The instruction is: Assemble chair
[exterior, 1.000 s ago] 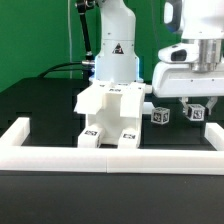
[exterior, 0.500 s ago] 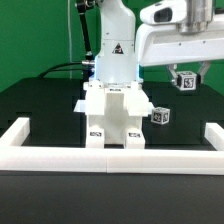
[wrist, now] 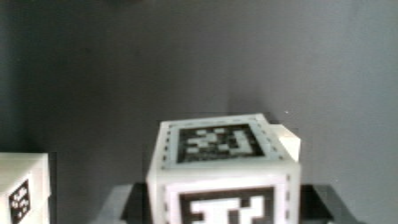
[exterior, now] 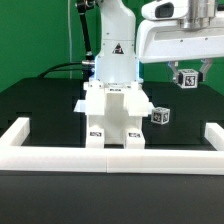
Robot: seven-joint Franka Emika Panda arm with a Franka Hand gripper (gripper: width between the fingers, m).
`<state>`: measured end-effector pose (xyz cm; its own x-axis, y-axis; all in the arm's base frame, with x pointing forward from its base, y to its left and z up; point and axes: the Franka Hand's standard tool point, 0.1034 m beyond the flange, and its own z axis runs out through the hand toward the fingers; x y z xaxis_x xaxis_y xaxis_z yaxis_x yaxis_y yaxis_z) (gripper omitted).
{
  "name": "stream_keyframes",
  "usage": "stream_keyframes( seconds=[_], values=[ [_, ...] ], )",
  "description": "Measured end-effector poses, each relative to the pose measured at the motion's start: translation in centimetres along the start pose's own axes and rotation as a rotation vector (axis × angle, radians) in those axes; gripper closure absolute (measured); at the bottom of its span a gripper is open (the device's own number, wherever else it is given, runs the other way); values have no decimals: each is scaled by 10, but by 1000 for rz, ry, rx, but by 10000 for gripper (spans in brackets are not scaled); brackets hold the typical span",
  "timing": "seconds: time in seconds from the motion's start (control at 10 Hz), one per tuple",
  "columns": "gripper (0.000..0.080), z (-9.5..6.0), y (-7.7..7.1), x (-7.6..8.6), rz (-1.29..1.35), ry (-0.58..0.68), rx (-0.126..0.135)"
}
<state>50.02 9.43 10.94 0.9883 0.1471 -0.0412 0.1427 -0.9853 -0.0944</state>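
Chair (exterior: 112, 112): part-built white body of chunky pieces with small square tags on its front. It stands upright at the middle of the table, its front touching or just behind the wall.
Table (exterior: 40, 105): black and flat, carrying the chair, wall and loose block.
Robot arm (exterior: 115, 35): glossy white, with its base directly behind the chair.
Wall (exterior: 60, 156): long, low and white, running across the front with a short return at each end.
Gripper (exterior: 186, 70): high at the exterior view's right, well above the table, jaws closed on the small block.
Small block (wrist: 222, 165): white, tagged on two visible faces, held clear of the table.
Loose block (exterior: 159, 116): white and tagged, lying on the table just beside the chair, on the exterior view's right.
Further tagged white piece (wrist: 22, 188): only partly seen in the wrist view, so which part it is cannot be told.
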Motion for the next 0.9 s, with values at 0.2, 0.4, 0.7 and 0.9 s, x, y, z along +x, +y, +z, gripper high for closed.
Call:
stream_keyframes(
  seconds=[0.2,0.4,0.7,0.9],
  values=[
    [511,-16,36,11,-65,36,-9],
    [511,-34,61,27,-86,27,-13],
    [511,-32,62,28,-84,31,-16],
    [511,-31,82,30,-191,23,-36]
  ],
)
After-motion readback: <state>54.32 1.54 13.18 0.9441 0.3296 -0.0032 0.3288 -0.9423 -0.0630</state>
